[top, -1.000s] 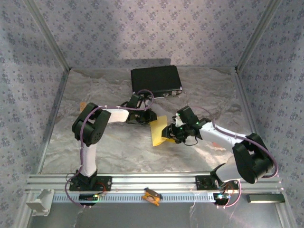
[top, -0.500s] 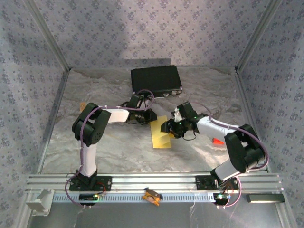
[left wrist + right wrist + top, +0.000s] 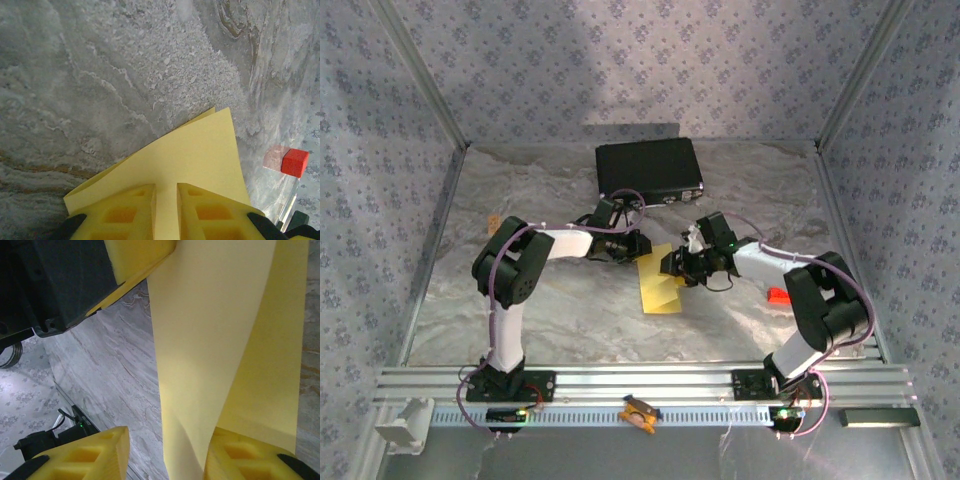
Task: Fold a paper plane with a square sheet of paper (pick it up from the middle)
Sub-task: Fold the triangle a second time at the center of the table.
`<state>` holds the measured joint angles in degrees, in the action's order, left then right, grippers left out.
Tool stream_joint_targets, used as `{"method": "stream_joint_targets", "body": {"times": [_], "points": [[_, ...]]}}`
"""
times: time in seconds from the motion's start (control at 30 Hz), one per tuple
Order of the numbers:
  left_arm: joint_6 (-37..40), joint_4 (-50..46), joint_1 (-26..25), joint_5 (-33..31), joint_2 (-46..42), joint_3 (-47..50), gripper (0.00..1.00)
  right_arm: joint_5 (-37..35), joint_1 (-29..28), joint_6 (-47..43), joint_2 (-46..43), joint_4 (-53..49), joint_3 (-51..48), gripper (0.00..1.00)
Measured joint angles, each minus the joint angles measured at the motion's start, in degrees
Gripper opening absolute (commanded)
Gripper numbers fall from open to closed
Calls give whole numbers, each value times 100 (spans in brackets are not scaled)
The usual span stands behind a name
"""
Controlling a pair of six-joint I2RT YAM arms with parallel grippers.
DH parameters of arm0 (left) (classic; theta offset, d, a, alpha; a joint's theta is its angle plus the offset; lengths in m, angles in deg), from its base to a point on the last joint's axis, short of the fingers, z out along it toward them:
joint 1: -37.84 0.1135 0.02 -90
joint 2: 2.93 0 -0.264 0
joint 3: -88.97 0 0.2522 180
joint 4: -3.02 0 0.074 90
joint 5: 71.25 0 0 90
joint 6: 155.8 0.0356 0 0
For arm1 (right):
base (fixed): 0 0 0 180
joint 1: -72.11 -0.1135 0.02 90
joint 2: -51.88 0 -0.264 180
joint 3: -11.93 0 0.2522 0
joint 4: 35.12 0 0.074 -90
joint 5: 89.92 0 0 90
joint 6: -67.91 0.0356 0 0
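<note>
1. Paper (image 3: 661,283): yellow, folded double into a narrow strip, on the near side of the black case (image 3: 650,168) and apart from it, over the grey marbled surface (image 3: 560,310).
2. Left gripper (image 3: 638,252) between the case and the paper, at the paper's end closest to the case. Jaws slightly open over that end; in the left wrist view only a thin slit between the yellow fingers (image 3: 125,212), with the paper (image 3: 200,155) running out through it.
3. Two layers visible at the paper's far corner in the left wrist view, edges slightly offset.
4. Right gripper (image 3: 671,268) just beside the left one, a little further from the case, at the paper's long edge. Jaws released and partly open.
5. In the right wrist view, paper (image 3: 215,330) hanging between the right fingers (image 3: 85,457), lying against one of them, not pinched.
6. Red block (image 3: 778,296) on the surface, near side of the case, off past the right arm; also in the left wrist view (image 3: 294,162).
7. Orange clip (image 3: 640,412) on the front rail, well apart from the case.
</note>
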<state>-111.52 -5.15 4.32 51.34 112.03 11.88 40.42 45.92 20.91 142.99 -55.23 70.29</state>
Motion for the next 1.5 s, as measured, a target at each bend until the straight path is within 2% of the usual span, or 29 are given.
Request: {"method": "stream_joint_targets", "body": {"times": [0.27,0.47,0.57,0.7,0.93,1.13,1.27,1.5], "points": [[0,4,-15,-7,-24,0,24,105,118,-26,101,236,-203,24],[-7,-140,-66,-94,-273,81,42,107,155,-17,278,378,-361,7],[31,-262,-81,-203,-614,177,50,94,160,13,330,498,-407,6],[118,-306,-111,-442,-1285,319,56,11,199,157,330,750,-511,4],[330,-278,-144,-1106,-2385,868,57,-221,350,535,330,1244,-697,4],[479,-245,-273,-1777,-2839,1405,57,-442,391,901,258,1604,-973,5],[584,-129,-363,-2120,-3115,1759,61,-483,393,1150,136,1755,-1126,6],[629,-92,-356,-2476,-3600,1980,66,-420,345,1143,48,1808,-1108,19]]}}
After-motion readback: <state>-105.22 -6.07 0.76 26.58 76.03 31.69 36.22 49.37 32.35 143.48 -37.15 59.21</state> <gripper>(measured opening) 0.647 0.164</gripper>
